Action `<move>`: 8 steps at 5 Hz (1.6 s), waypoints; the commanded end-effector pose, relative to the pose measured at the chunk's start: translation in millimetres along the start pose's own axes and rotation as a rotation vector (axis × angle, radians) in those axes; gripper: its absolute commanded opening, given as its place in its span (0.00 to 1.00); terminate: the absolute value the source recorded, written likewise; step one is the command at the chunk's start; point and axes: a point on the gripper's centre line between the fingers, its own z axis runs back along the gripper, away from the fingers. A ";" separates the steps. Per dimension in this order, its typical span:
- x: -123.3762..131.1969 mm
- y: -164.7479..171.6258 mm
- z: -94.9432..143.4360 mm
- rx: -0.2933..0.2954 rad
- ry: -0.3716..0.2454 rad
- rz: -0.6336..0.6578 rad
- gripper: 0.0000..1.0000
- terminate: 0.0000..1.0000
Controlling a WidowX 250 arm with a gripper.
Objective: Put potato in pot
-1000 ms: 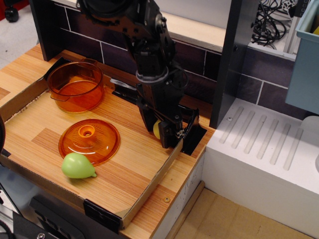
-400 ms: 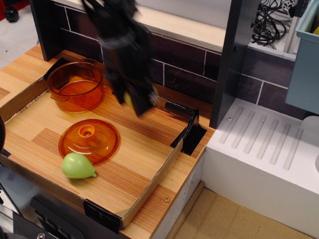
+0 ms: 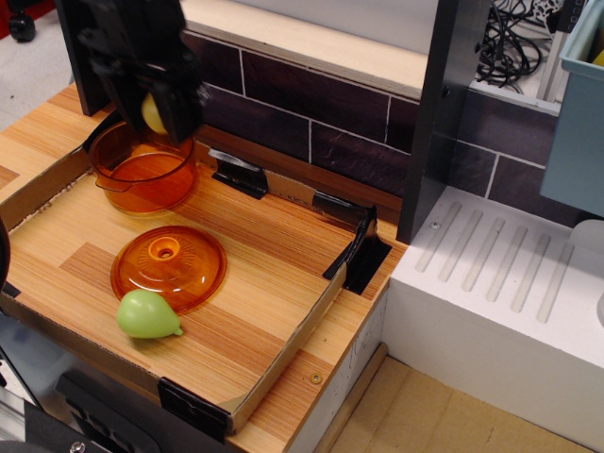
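Observation.image shows the black pincer (image 3: pixel 156 111) pinching the small pale-yellow plastic potato (image 3: pixel 153 113) just above the rim of the transparent orange round plastic pot (image 3: pixel 143 166) on the wooden tabletop (image 3: pixel 274 274). The carry step looks nearly done; next, the pincer likely needs centring over the opening, then spreading.

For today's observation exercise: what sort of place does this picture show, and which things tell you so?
Probably a toy kitchen set: a dark tiled backsplash, a white ridged draining board, and a transparent orange plastic pot with its domed orange lid on a wooden counter.
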 end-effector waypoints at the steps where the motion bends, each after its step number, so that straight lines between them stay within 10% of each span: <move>1: 8.9 40.8 8.1 0.037 -0.027 0.096 0.00 0.00; 2: 2.9 41.8 -0.5 0.067 -0.026 0.079 1.00 0.00; 5: 9.7 20.7 4.5 0.125 -0.046 0.060 1.00 0.00; 8: 16.7 -29.7 43.5 0.061 -0.028 -0.034 1.00 0.00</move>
